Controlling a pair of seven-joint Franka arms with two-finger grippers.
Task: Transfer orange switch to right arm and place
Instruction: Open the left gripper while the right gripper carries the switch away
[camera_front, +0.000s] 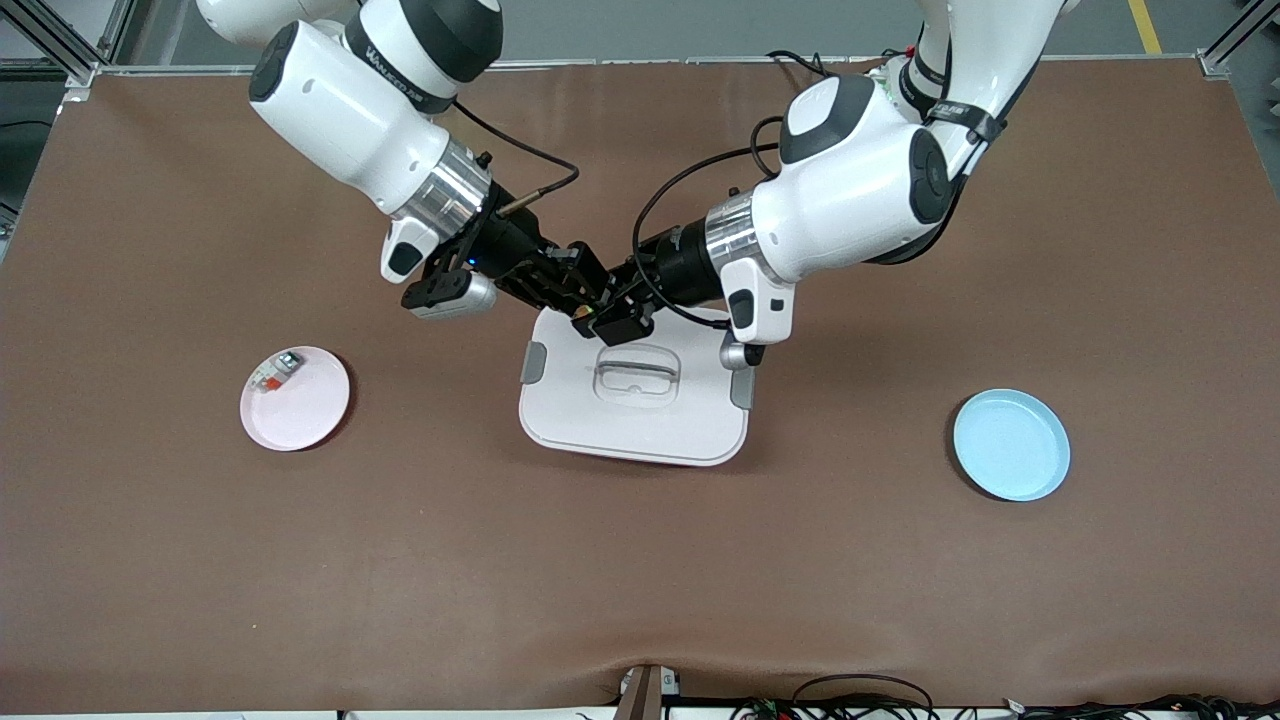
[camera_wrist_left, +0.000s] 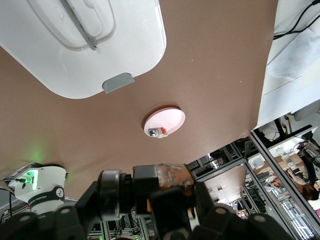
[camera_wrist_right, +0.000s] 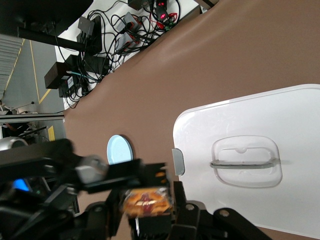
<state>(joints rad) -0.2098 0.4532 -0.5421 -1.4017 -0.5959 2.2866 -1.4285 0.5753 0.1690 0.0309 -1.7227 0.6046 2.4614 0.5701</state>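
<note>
1. Right gripper (camera_front: 578, 300) and left gripper (camera_front: 612, 316) meet tip to tip in the air over the edge of the white lidded box (camera_front: 634, 400) that lies toward the robots' bases.
2. Between them sits the orange switch (camera_wrist_right: 146, 202), a tiny orange-brown item with a clear, glossy surface.
3. Its long axis appears to run across the right gripper's fingers (camera_wrist_right: 184, 209); which way it points I cannot tell.
4. Right gripper's fingers are clamped on the switch, one on either side.
5. Left gripper is right against the switch; whether its fingers grip or have let go, I cannot tell.
6. A pink plate (camera_front: 318, 405) toward the right arm's end of the table carries a white-grey component (camera_front: 277, 374); a blue plate (camera_front: 1011, 445) lies toward the left arm's end.
</note>
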